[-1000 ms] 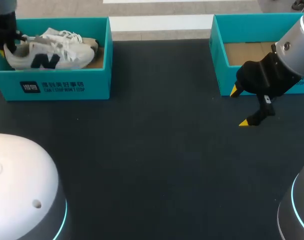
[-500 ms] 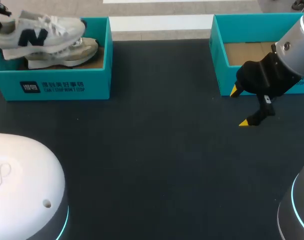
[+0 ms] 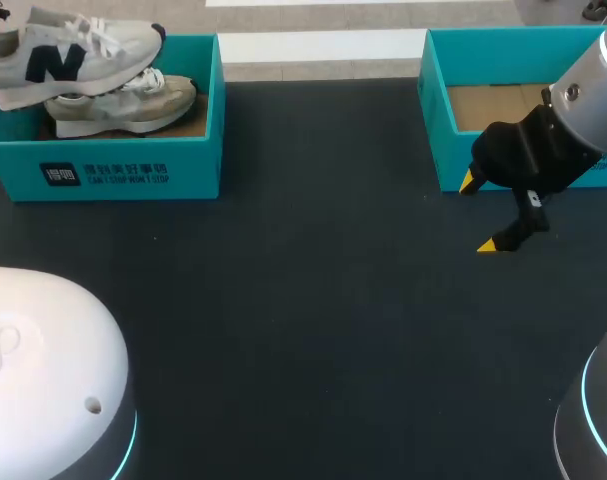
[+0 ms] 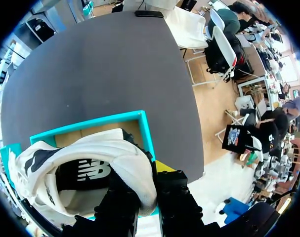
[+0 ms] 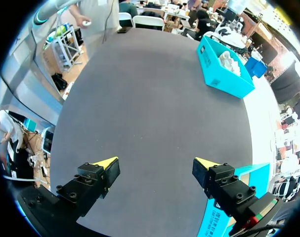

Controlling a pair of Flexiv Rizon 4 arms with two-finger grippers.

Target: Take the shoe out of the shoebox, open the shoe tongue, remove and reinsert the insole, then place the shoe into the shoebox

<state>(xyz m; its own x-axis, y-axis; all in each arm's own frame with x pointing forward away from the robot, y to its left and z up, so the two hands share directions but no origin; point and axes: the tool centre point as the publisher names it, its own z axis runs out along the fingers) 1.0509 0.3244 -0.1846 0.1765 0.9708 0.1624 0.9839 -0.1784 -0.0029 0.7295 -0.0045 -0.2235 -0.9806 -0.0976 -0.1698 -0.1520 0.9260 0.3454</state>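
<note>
Your left gripper (image 4: 142, 173) clamps 1 shoe (image 4: 98, 146) by its heel, above the shoebox (image 4: 90, 122). Your right gripper (image 5: 155, 162) hangs, fingers apart, over the table (image 5: 150, 98).

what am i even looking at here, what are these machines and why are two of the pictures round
This is one robot with two arms, working at a dark table. The square picture comes from a camera above and behind it. Each round one comes from a camera on an arm's wrist, looking out along its fingers. Two teal boxes stand on the table. The left gripper is shut on the heel of a white shoe and holds it above the left shoebox, where a second shoe lies. The right gripper hangs open over the table beside the right shoebox, holding nothing.
</note>
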